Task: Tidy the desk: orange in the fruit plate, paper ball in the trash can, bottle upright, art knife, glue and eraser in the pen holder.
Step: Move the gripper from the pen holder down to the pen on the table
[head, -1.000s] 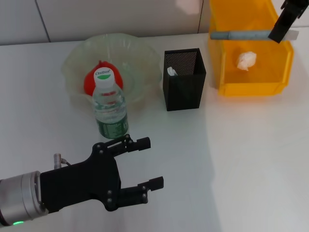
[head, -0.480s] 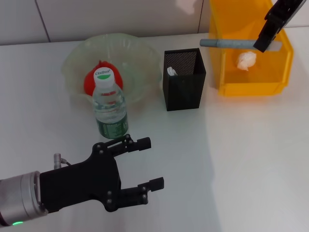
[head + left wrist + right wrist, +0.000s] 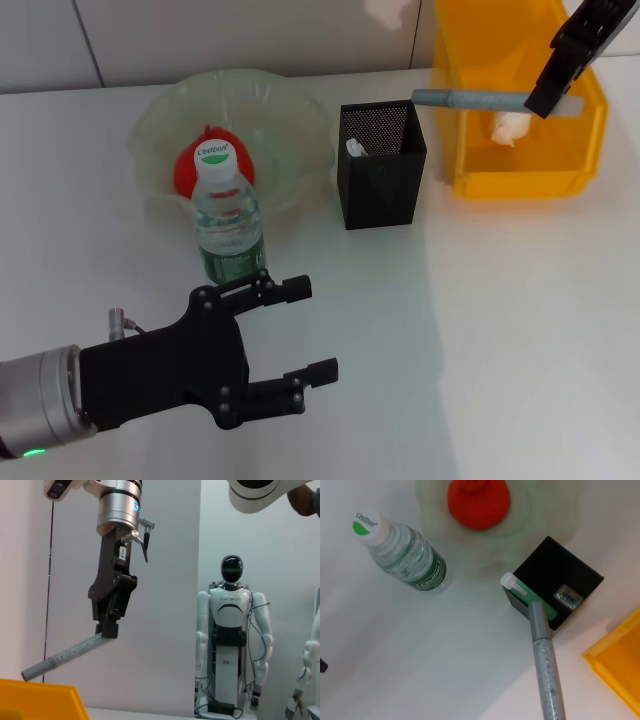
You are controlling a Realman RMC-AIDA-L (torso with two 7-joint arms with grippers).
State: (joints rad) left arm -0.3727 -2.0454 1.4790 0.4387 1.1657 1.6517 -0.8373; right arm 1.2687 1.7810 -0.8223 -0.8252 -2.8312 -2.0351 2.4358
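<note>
Head view shows the right gripper (image 3: 548, 98) clamping the grey art knife (image 3: 470, 98) above the yellow bin, while the left gripper (image 3: 300, 335), well short of it, hovers with fingers spread wide.

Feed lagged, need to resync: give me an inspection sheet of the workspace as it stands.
Surface: white desk.
Job's things: orange in plate; bottle upright; paper ball in yellow bin; green-white item and small grey item in holder; grey stick held above yellow bin.
Clutter: nothing seen.
Grippers: right gripper shut on stick; left gripper open, low near bottle.
Cables: some on humanoid robot.
Surroundings: humanoid robot by wall.
</note>
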